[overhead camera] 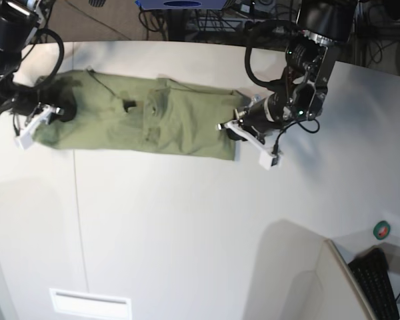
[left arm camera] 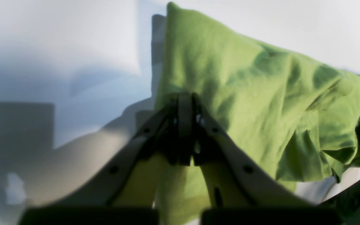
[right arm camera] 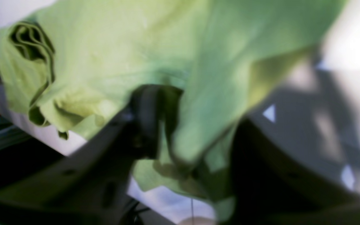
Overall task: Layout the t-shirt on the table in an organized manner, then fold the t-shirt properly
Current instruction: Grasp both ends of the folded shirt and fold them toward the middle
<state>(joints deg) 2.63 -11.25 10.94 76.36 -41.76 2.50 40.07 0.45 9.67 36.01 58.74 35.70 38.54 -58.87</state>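
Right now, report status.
Left gripper shut on shirt. Right gripper on its other end, grip unclear. Shirt stretched across table. Nothing in the way.

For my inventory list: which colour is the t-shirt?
Plain olive green; the t-shirt shows best in the base view.

Motion blur smears the right wrist view, and the t-shirt (right arm camera: 155, 50) runs past its top edge
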